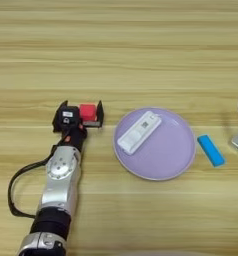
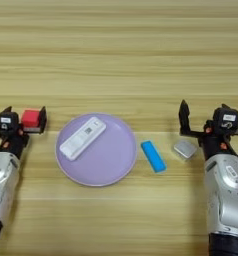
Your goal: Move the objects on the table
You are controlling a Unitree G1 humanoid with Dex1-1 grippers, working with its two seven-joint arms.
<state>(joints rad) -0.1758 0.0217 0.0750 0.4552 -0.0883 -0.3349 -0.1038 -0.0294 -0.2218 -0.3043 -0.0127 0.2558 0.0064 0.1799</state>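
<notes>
Four objects: red cube, white device, blue bar and grey block, spread across the middle of the table (image 2: 119,50).
Red cube (image 1: 88,112): small, matte, square-faced; it sits between the two black fingers of the left gripper (image 1: 85,116), which are wide open, at the table's left.
White device (image 1: 139,132): flat, oblong, smooth; long axis runs from near-left to far-right; a small dark mark on its far end is too small to read. It lies on the plate.
Plate (image 1: 176,160): round, lilac, shallow rim.
Blue bar (image 2: 153,156): bright, oblong, just right of the plate, long axis slanting near-right.
Grey block (image 2: 185,149): silvery, flat, square, rounded corners.
Right gripper (image 2: 203,125): fingers spread apart, holding nothing, beside the grey block.
</notes>
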